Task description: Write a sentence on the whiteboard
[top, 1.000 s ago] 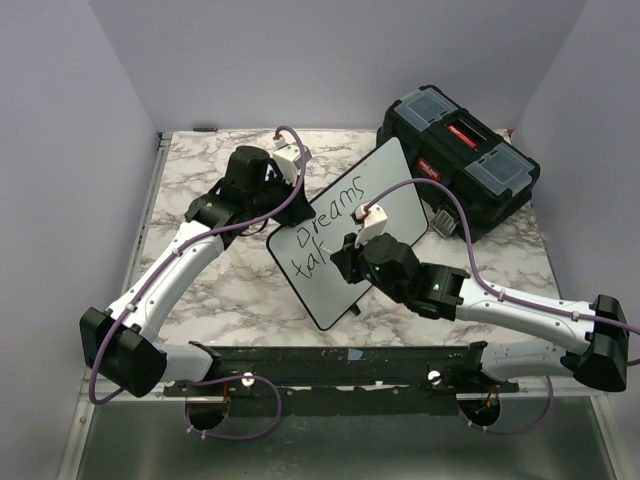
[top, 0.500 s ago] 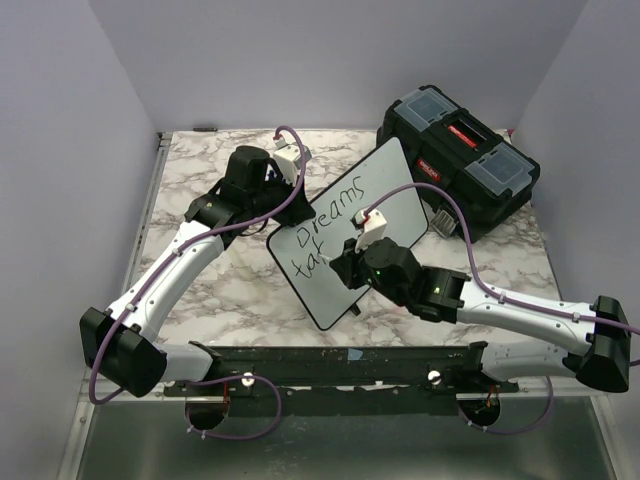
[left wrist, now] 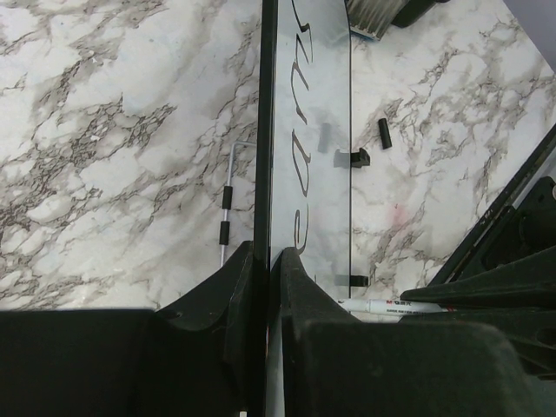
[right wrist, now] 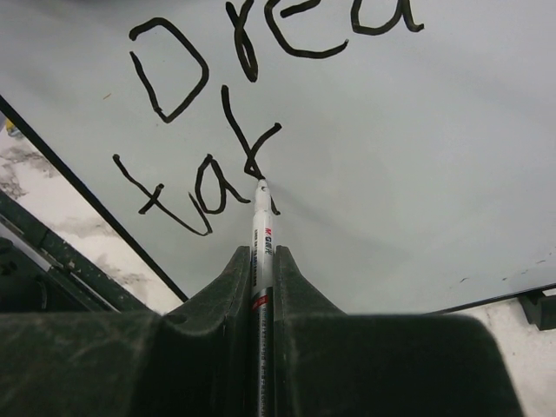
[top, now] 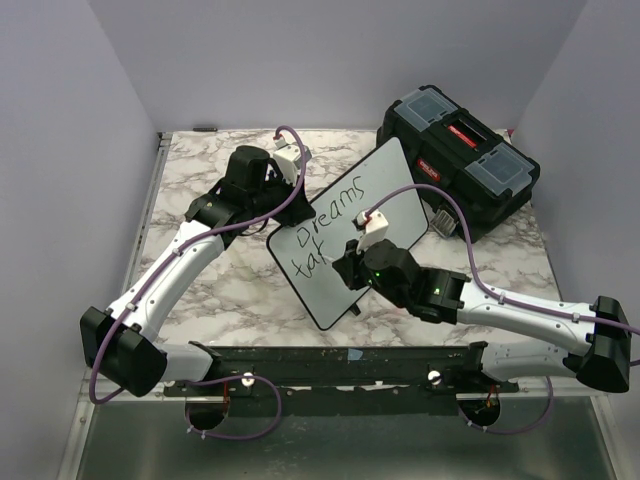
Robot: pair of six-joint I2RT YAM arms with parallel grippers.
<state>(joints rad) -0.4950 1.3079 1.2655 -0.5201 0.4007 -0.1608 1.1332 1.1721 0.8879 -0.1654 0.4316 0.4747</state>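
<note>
- Black writing [top: 322, 232] on the whiteboard [top: 385, 190], "Dreams tak" — the k has gained strokes.
- Clamped on the marker [right wrist: 261, 228], the right tool [right wrist: 261, 254] has edged down.
- Over the tabletop [top: 230, 290], the left tool [left wrist: 264, 261] clamps the whiteboard's edge.

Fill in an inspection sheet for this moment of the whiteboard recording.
Surface: marbled table.
Job's things: whiteboard, gripped at its edge; writing reads "Dreams tak", unfinished; marker tip at the k.
Clutter: black toolbox at far right; small black cap and thin rod on the table.
Grippers: left gripper shut on the whiteboard; right gripper shut on the marker.
Cables: purple cable looping over each wrist.
Surroundings: plain lilac walls; nothing else seen.
</note>
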